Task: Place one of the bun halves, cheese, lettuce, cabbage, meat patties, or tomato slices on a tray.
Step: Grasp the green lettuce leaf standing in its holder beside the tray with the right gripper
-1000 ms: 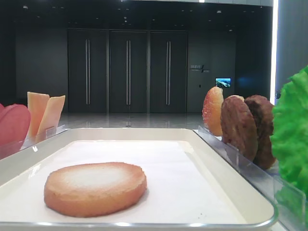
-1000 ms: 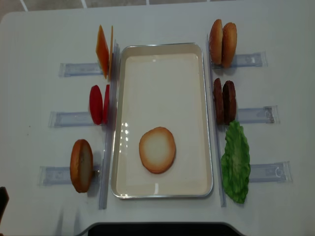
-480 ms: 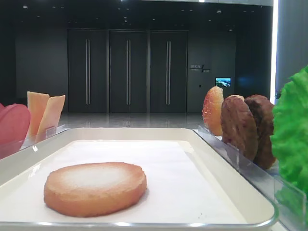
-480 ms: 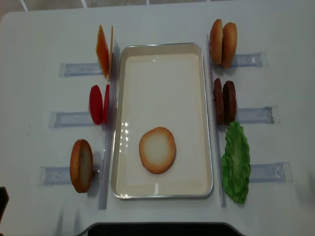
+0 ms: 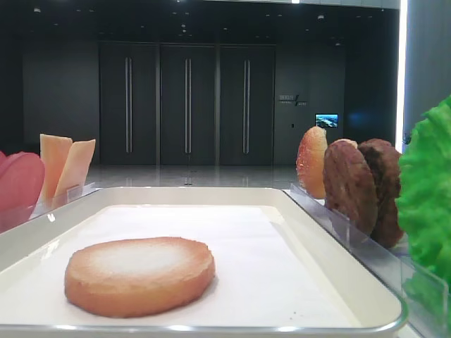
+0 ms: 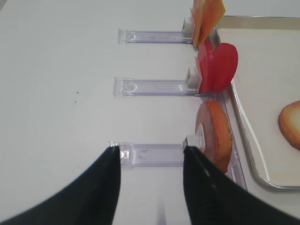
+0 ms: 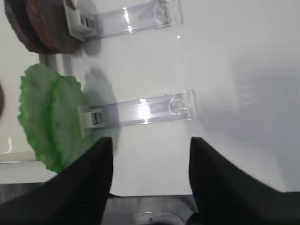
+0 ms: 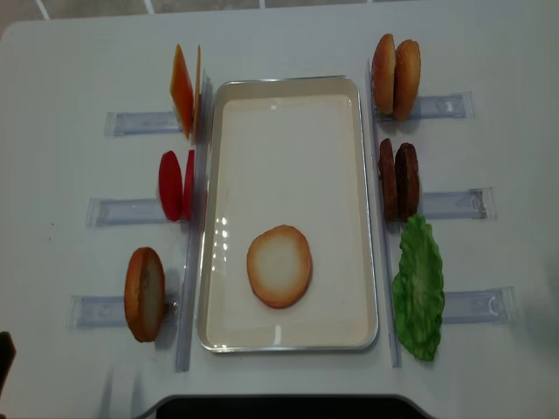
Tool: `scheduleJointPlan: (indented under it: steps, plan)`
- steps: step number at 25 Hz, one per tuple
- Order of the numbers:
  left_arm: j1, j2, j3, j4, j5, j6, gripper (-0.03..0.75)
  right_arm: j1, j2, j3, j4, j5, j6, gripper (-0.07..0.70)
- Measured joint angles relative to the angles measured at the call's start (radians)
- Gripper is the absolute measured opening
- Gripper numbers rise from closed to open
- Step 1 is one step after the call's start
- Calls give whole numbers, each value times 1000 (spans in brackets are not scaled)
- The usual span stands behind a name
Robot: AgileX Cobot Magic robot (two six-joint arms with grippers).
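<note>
Right claw [image 7: 150, 164] spread, empty, over bare table just right of lettuce [image 7: 49, 122]. Bright green, ruffled, standing in clear holder [image 7: 140, 110] beside tray [image 8: 371, 262]. Left claw [image 6: 150, 173] spread too.

Bright green lettuce [image 8: 418, 290] (ruffled) — dark brown patties [image 8: 397, 181].
</note>
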Motion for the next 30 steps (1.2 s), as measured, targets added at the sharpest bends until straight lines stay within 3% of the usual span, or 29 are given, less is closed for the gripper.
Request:
scheduleJointPlan:
  steps: [6, 11, 15, 19, 23, 30]
  plan:
    - [0, 0, 0, 0, 0, 0, 330, 130, -1, 0, 47, 0, 53, 360]
    - [0, 0, 0, 0, 0, 0, 309, 357, -1, 0, 38, 0, 204, 364]
    - [0, 0, 0, 0, 0, 0, 287, 551, 1, 0, -84, -37, 370, 364]
    - [0, 0, 0, 0, 0, 0, 258, 686, 74, 0, -199, -103, 488, 376]
    - [0, 0, 0, 0, 0, 0, 232, 737, 173, 0, -220, -157, 511, 409]
    - [0, 0, 0, 0, 0, 0, 212, 738, 293, 0, -223, -242, 517, 448]
